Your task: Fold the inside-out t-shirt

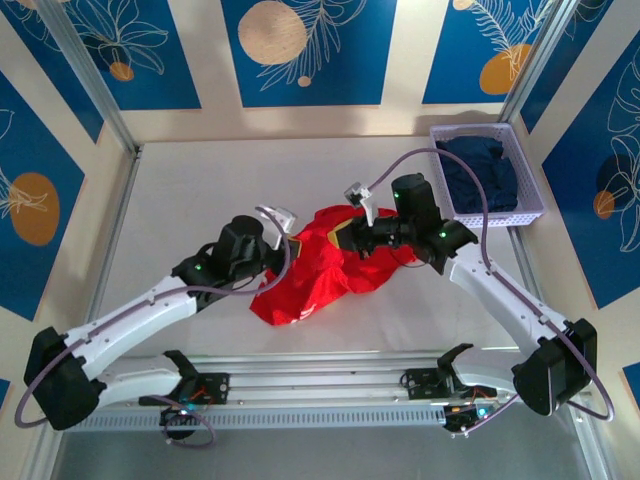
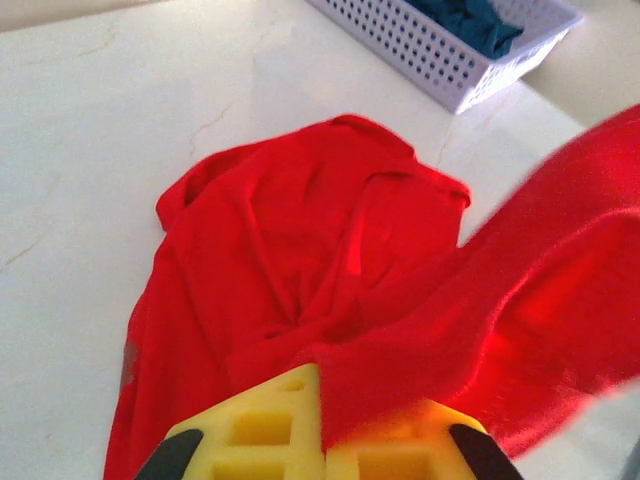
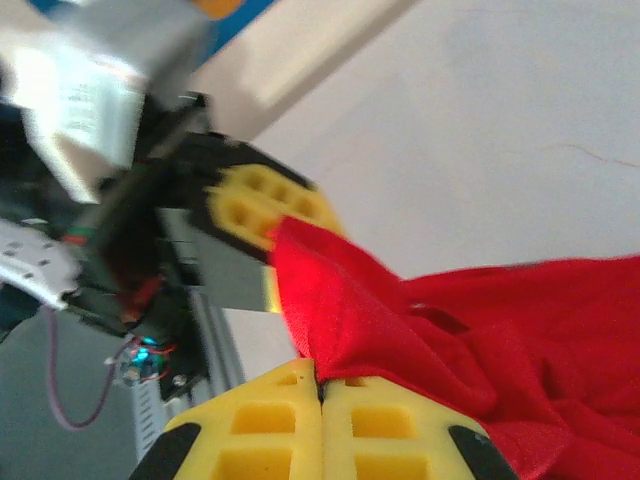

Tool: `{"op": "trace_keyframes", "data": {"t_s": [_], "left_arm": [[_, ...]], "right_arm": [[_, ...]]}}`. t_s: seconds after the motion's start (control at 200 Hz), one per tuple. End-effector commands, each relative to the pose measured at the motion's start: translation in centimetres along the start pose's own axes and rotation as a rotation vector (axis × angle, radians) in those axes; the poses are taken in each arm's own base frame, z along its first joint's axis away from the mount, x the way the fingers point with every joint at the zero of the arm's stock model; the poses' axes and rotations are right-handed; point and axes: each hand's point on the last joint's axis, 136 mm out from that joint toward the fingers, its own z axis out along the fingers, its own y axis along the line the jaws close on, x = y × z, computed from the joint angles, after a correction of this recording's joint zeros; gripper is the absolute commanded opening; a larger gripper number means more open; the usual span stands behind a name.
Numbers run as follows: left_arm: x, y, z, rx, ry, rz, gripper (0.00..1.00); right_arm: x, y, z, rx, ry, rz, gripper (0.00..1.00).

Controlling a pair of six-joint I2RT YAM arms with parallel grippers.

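Observation:
The bright red t-shirt (image 1: 310,275) lies crumpled in the middle of the white table, one part lifted between the two grippers. My left gripper (image 1: 296,243) is at its left upper edge, shut on a fold of the red cloth (image 2: 420,330); its yellow fingers (image 2: 270,430) pinch the cloth. My right gripper (image 1: 345,237) is close by on the right, also shut on the t-shirt (image 3: 520,330), with the cloth caught between its yellow fingers (image 3: 270,430). The right wrist view has the left gripper's yellow fingers (image 3: 262,205) holding the same raised flap. Small white marks show near the shirt's lower edge.
A white perforated basket (image 1: 525,165) stands at the back right with a dark navy garment (image 1: 485,170) in it; the left wrist view has this basket (image 2: 440,60) beyond the shirt. Bare white table (image 1: 190,200) surrounds the shirt. Metal frame posts line both sides.

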Motion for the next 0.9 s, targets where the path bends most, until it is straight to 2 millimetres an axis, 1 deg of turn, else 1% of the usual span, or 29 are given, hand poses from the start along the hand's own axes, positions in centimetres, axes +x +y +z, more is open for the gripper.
{"op": "trace_keyframes", "data": {"t_s": [0.0, 0.065, 0.105, 0.19, 0.26, 0.43, 0.555, 0.605, 0.765, 0.895], "left_arm": [[-1.7, -0.5, -1.6, 0.037, -0.067, -0.077, 0.00], [-2.0, -0.4, -1.9, 0.029, -0.073, -0.116, 0.00], [-2.0, -0.2, -2.1, 0.015, -0.074, -0.139, 0.00], [-2.3, 0.5, -2.3, -0.026, -0.073, -0.184, 0.00], [-2.4, 1.0, -2.4, -0.061, -0.073, -0.208, 0.00], [-2.5, 2.2, -2.4, -0.139, -0.059, -0.255, 0.00], [-2.4, 2.5, -2.2, -0.159, -0.045, -0.270, 0.00], [-2.5, 2.4, -2.2, -0.155, -0.044, -0.271, 0.00], [-2.6, 2.5, -2.2, -0.158, -0.043, -0.271, 0.00], [-2.6, 2.4, -2.1, -0.154, -0.041, -0.268, 0.00]], "right_arm": [[-0.1, -2.1, 0.4, 0.162, 0.042, 0.056, 0.09], [0.1, -2.3, 1.0, 0.176, 0.062, 0.076, 0.19], [0.1, -2.2, 1.3, 0.171, 0.065, 0.084, 0.24], [0.3, -2.1, 1.6, 0.156, 0.072, 0.103, 0.31], [0.6, -2.0, 1.6, 0.155, 0.075, 0.113, 0.34], [1.4, -1.9, 0.7, 0.168, 0.070, 0.137, 0.39], [2.9, -1.9, 0.3, 0.176, 0.086, 0.177, 0.41], [3.5, -1.6, 0.3, 0.158, 0.086, 0.196, 0.41], [4.3, 0.0, 1.4, 0.037, 0.062, 0.246, 0.41], [4.5, 0.3, 2.8, 0.001, 0.067, 0.260, 0.41]]}}
